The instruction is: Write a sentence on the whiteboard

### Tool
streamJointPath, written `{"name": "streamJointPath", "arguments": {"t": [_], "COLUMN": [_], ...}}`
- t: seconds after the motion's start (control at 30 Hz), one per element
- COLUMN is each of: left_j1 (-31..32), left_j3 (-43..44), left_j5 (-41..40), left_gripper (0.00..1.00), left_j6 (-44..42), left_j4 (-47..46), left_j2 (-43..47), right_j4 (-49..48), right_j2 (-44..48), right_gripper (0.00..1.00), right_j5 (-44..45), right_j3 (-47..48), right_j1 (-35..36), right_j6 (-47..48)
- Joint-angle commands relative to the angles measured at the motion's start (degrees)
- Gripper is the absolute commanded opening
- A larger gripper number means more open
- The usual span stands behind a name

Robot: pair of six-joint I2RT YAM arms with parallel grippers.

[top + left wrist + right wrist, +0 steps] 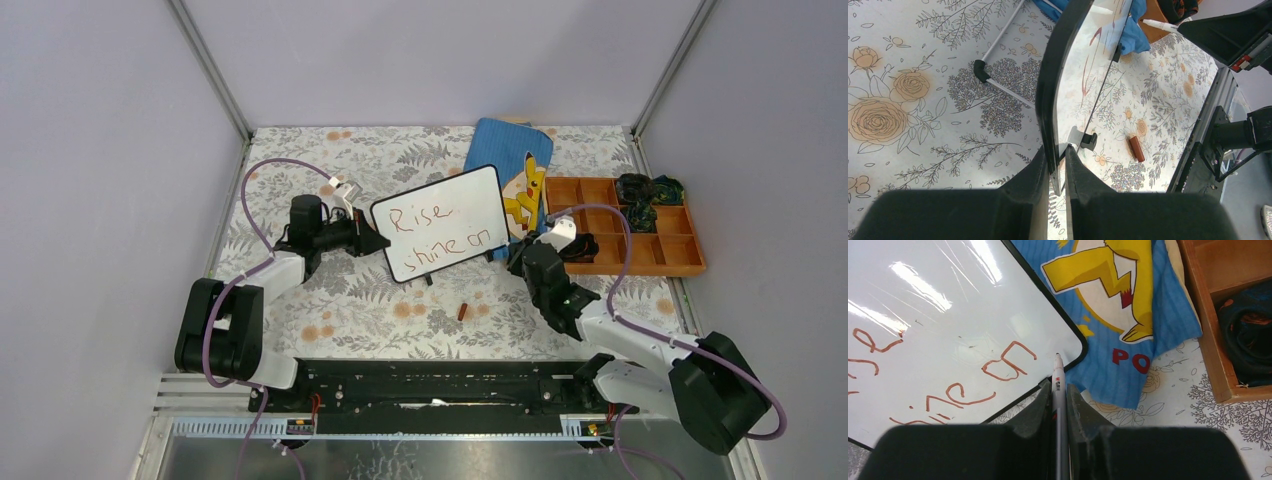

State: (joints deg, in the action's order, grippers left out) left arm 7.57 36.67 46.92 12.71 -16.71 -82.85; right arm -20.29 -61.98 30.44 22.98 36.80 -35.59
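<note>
Small rectangular glossy whiteboard with a thin black rounded-corner frame point(440, 222): centre of the top view, tilted, red-brown handwriting "Rise shine on" across it. Can't tell if its little black feet rest on the table point(340, 310). Left tool point(1057, 155) is clamped on the frame's left edge, jaws pinching only the thin rim. Right tool point(1058, 390) is closed around a slim white plastic marker point(1057, 382). The tip is at the board's lower right corner, right by the frame; contact unclear.

Risks, as I judge them:
- The board is held by a narrow pinch on a smooth, hard rim. Pen pressure far from that pinch could twist it or slip it out.
- Little blank space is left beside "on". A stroke could run onto the frame, or off onto the blue ribbed cloth pouch with yellow cartoon print point(1158, 325) just behind.
- The round marker barrel could slide back or turn between the jaws, giving faint lines.
- Fresh ink could smear if the black fingers drag over the letters.
- A small red-brown cylindrical cap point(463, 311) lies loose on the table, lower centre. A bump could send it rolling.

Materials: the board face is shiny, with light streaks. The table cover is a matte floral print. At right is a hard orange-brown compartment tray point(640, 270) with dark crumpled fabric in its upper right cells.
</note>
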Motion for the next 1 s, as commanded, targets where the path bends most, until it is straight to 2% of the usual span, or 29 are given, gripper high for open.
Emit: {"name": "streamJointPath", "arguments": {"t": [0.0,0.97], "left_j1": [0.3,0.3], "left_j3": [-0.8,-0.9], "left_j5": [-7.4,-7.7], "left_gripper": [0.0,0.0], "left_j6": [-4.5,-4.1], "left_j4": [6.1,6.2], "left_j2": [-1.5,-1.5], "right_j4": [-3.8,-7.7], "right_j2": [-1.6,-6.4], "right_gripper": [0.0,0.0], "right_j5": [-1.2,-5.7], "right_j3": [2.6,3.4], "right_j1": [-0.9,-4.0], "right_j6": [-1.1,-2.0]}}
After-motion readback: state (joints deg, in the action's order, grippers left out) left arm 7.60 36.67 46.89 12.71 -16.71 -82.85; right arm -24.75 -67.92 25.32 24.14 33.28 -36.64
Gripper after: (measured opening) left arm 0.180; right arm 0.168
